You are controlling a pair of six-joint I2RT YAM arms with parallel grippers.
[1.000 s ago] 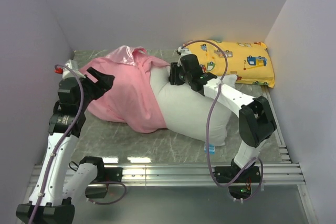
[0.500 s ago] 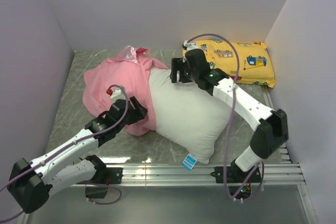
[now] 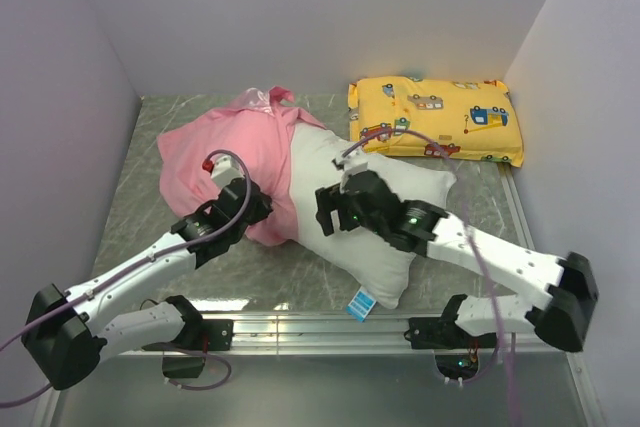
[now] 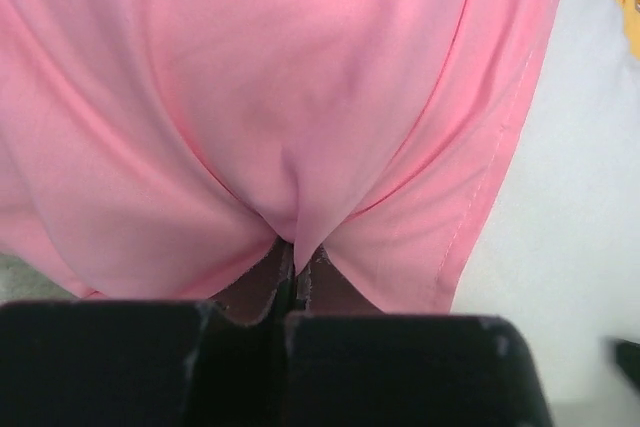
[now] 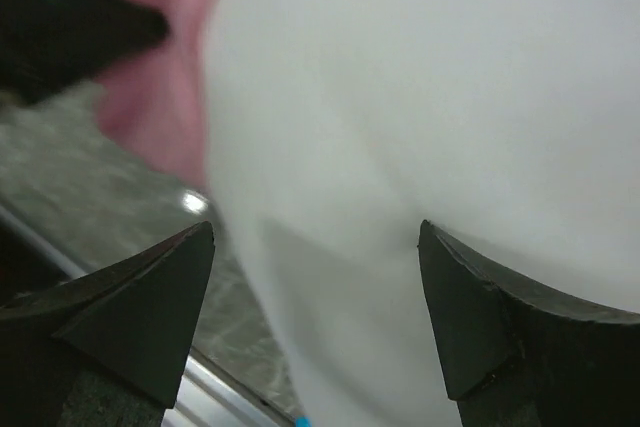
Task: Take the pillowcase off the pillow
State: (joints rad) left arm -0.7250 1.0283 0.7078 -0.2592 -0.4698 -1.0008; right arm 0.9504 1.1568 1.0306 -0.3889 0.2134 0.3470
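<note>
Pillowcase (image 3: 225, 152), pink and bunched, covers the far left end of the white pillow (image 3: 375, 262), which lies slantwise across the middle of the grey marbled table (image 3: 150, 197). The pillow's near right half is bare, and its small blue-and-white tag (image 3: 360, 304) sits at the corner nearest the arms.

The left gripper (image 3: 262, 205) is at the near edge of the pink cloth, beside its hem. In the left wrist view its fingers (image 4: 250, 292) are pressed together with a fold of the pillowcase (image 4: 300, 97) pinched between them, the fabric puckering up from the tips.

The right gripper (image 3: 325, 212) rests over the bare pillow, just beside the left one. In its wrist view its jaws stand wide apart, framing white fabric (image 5: 400, 97); whether the tips touch it I cannot tell.

A yellow pillow (image 3: 440, 117) printed with vehicles lies at the back right, just beside the white one.
</note>
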